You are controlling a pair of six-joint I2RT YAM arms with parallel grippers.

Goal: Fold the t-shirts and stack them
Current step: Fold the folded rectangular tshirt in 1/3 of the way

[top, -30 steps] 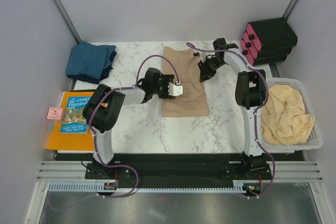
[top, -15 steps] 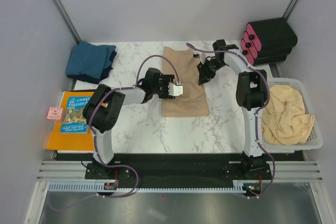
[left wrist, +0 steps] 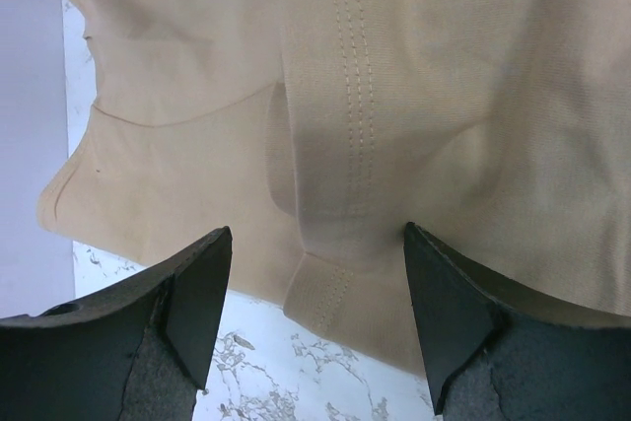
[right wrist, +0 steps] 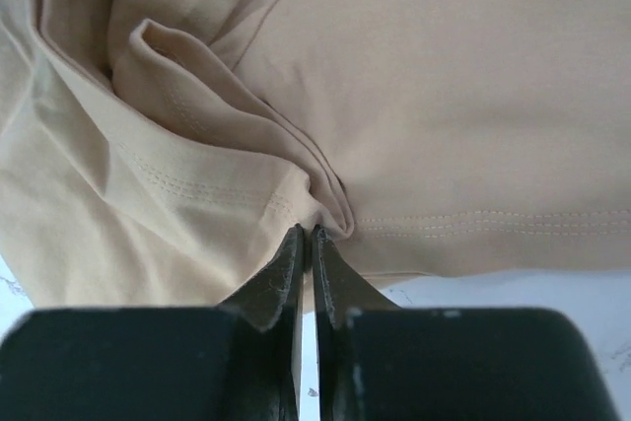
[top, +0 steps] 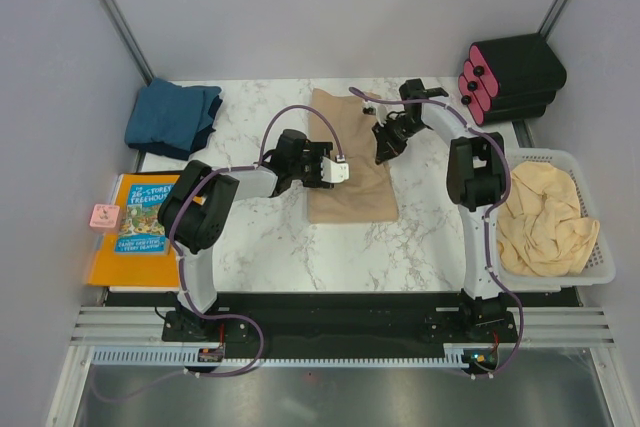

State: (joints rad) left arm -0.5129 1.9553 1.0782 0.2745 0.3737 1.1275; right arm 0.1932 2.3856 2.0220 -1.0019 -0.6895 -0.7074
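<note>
The left arm (top: 200,212) rises from its base, bends at the elbow and reaches right along the surface, its wrist low. The left gripper (top: 335,169) is spread wide, both dark fingers (left wrist: 187,293) held apart and clasping nothing. The right arm (top: 475,172) stands upright, then stretches toward the back of the surface, the wrist turned left and angled downward. The right gripper (top: 385,147) has its jaws pressed together, tips resting by a bunched fold at the edge of the tan t-shirt (right wrist: 444,96).
</note>
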